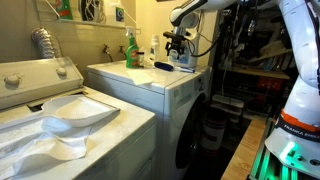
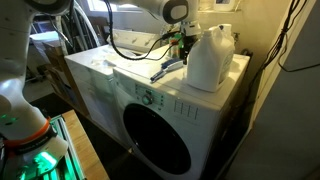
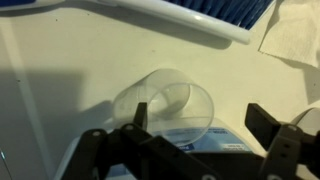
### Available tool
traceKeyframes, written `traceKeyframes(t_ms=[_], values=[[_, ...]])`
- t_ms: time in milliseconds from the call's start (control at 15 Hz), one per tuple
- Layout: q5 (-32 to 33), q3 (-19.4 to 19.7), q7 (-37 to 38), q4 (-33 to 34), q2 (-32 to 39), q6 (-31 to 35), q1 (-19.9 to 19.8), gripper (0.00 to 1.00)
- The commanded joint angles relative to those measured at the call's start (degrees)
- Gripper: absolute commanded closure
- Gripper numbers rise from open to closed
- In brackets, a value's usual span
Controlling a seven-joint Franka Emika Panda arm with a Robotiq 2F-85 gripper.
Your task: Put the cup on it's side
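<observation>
The cup (image 3: 168, 98) is translucent and plain. In the wrist view it stands upright on the white washer top (image 3: 60, 100), its round mouth facing the camera. My gripper (image 3: 200, 110) is open around it. The left finger overlaps the cup's edge and the right finger stands clear of it. In both exterior views the gripper (image 1: 178, 46) (image 2: 178, 43) is low over the back of the machine top, and the cup is hidden behind it.
A brush with blue bristles (image 3: 205, 12) lies just beyond the cup, also seen in an exterior view (image 2: 166, 68). White paper (image 3: 296, 40) lies at the right. A green spray bottle (image 1: 131, 50), a slim white bottle (image 1: 154, 52) and a big white jug (image 2: 210, 58) stand nearby.
</observation>
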State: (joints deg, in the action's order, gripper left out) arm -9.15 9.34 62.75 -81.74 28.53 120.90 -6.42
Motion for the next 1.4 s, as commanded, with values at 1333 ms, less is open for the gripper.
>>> traceKeyframes(t_ms=[1333], values=[[0.5, 0.5, 3.0, -9.5, -3.8, 1.2, 0.5, 0.00]])
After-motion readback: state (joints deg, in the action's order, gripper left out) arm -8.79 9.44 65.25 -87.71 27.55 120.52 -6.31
